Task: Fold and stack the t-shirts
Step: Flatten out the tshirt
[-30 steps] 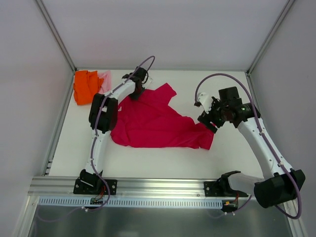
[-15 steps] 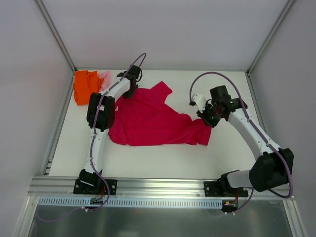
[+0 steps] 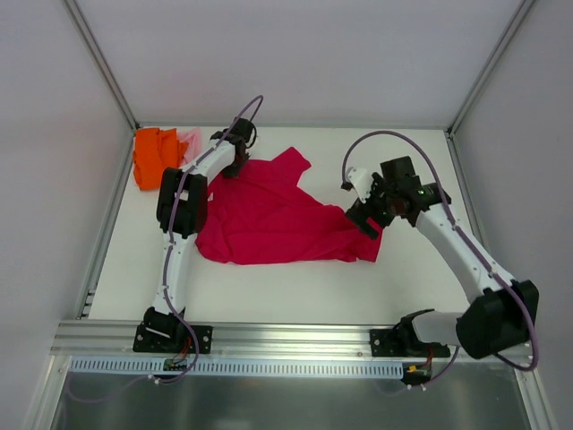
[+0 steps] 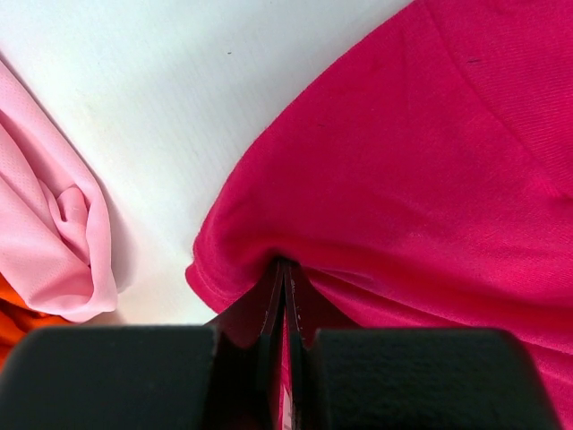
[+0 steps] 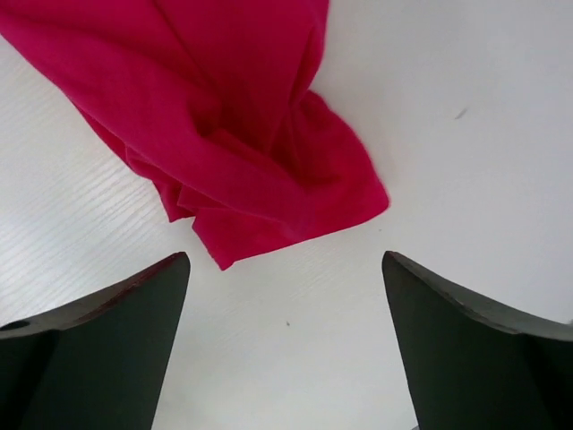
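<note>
The left tool [image 4: 285, 273] has its two fingers pressed together, clamped on a pinch of the crimson-red t-shirt [image 4: 430, 179] at its edge. The cloth puckers into folds where it is gripped. Just left of that edge, across a strip of bare white surface [image 4: 197, 90], lies a rumpled part of the pale pink t-shirt [image 4: 49, 224]. A sliver of the orange t-shirt [image 4: 11, 315] shows beneath it at the frame's corner.

The right tool [image 5: 285, 262] has its fingers spread wide apart and holds nothing. It is poised over the surface just beside a bunched, folded-over corner of the same red shirt.

Seen from above, the red shirt lies spread and wrinkled across the middle of the surface between the two arms. The orange shirt sits crumpled at the far left corner, with the pink one touching its right side.
</note>
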